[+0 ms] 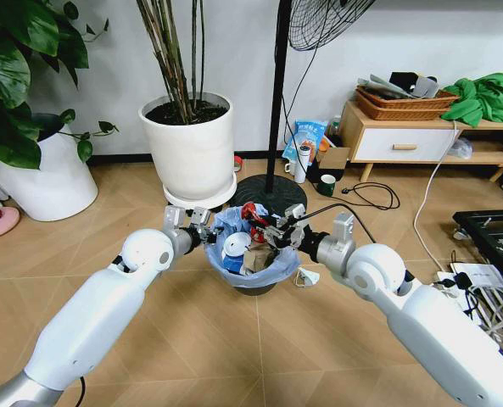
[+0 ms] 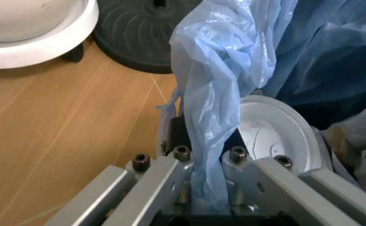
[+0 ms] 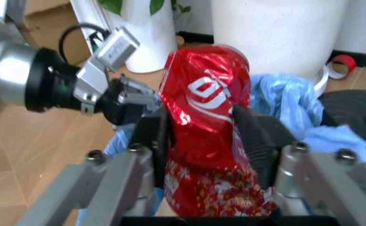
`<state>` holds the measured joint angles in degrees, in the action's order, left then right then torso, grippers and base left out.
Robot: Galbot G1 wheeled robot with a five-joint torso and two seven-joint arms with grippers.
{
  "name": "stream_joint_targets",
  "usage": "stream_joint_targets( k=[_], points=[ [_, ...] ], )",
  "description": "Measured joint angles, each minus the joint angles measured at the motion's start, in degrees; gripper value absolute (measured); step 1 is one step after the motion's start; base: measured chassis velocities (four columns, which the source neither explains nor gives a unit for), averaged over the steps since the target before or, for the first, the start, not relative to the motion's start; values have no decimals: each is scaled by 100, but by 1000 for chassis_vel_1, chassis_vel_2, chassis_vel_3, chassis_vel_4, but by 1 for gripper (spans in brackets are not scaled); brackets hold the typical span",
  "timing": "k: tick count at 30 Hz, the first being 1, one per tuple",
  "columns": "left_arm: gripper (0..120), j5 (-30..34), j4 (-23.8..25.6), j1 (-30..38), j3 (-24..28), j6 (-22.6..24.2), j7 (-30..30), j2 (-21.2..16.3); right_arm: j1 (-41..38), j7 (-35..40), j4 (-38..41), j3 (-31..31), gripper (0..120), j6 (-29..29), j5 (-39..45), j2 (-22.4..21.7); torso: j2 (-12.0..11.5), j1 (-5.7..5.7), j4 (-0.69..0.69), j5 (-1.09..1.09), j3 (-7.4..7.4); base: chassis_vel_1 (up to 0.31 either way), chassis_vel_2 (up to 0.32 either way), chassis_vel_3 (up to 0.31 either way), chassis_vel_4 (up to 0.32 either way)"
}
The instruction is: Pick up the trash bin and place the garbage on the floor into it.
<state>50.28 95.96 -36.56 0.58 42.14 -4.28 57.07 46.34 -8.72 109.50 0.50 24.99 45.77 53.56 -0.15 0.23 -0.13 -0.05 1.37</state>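
A small black trash bin [image 1: 253,270] lined with a blue plastic bag [image 2: 224,94] is seen on the wooden floor [image 1: 234,348], just in front of a large white plant pot [image 1: 188,148] and a fan base [image 1: 264,193]. The rim and bag are pinched at the bin's left side by the left gripper [image 1: 198,225], its fingers closed narrowly on the plastic, apparently so the bin is kept steady. A crushed red can [image 3: 202,127] is clamped between the pads of the right gripper [image 1: 272,229], held just above the bin's opening, likely for dropping in. Paper scraps and a white round lid [image 2: 274,134] are already inside. One white scrap [image 1: 307,276] is left on the floor beside the bin.
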Motion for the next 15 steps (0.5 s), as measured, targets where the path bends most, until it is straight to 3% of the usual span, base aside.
stream_joint_targets(
  k=[8,15],
  points=[
    [0,1,-22,16,2,0,6,21,-52,123,-84,-49,72,-72,-69,80,0,0,0,1,0,0,0,0,0],
    [0,0,-18,-18,-39,0,6,-8,-74,329,63,451,98,-83,113,30,1,0,1,0,0,0,0,0,0]
  ],
)
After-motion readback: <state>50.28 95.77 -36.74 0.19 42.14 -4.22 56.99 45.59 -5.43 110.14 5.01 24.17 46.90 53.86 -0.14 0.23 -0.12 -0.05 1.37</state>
